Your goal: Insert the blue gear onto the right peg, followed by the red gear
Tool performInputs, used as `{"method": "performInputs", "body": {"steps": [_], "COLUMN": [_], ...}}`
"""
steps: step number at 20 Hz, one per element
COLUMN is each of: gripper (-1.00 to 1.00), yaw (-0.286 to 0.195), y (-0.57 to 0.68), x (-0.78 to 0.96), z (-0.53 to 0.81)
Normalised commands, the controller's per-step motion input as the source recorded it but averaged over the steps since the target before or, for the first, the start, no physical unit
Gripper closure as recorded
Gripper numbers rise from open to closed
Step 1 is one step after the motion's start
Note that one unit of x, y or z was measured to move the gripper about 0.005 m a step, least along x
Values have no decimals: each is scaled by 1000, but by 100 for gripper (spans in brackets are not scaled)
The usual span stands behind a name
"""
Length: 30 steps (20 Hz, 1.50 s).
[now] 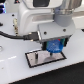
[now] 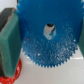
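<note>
The blue gear (image 2: pixel 47 42) fills most of the wrist view, a bright blue toothed disc with a small centre hole through which something dark shows; whether that is a peg cannot be told. The hand (image 2: pixel 46 40) is clenched on the blue gear, its two green-padded fingers (image 2: pixel 8 42) pressed against opposite edges of the disc. A sliver of the red gear (image 2: pixel 14 74) peeks out beside one finger, close by the blue gear's toothed rim.

In the exterior view, the blue gear (image 1: pixel 54 46) hangs in the hand (image 1: pixel 54 49) directly over the grey, black-rimmed plate (image 1: pixel 37 60), toward the plate's end on the exterior view's right. Whether gear and plate touch cannot be told. The plate lies flat on the white desk (image 1: pixel 20 72). The pegs themselves are blurred but can be made out.
</note>
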Motion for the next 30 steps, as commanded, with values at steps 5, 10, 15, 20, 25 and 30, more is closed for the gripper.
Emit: {"method": "performInputs", "body": {"steps": [5, 10, 15, 20, 25, 30], "gripper": [100, 100, 100, 100, 100, 100], "yaw": [0, 0, 0, 0, 0, 0], "y": [-12, -23, -144, -17, -27, -22], "x": [222, 86, -21, 160, 176, 166], "z": [-154, 155, 230, 122, -12, -101]}}
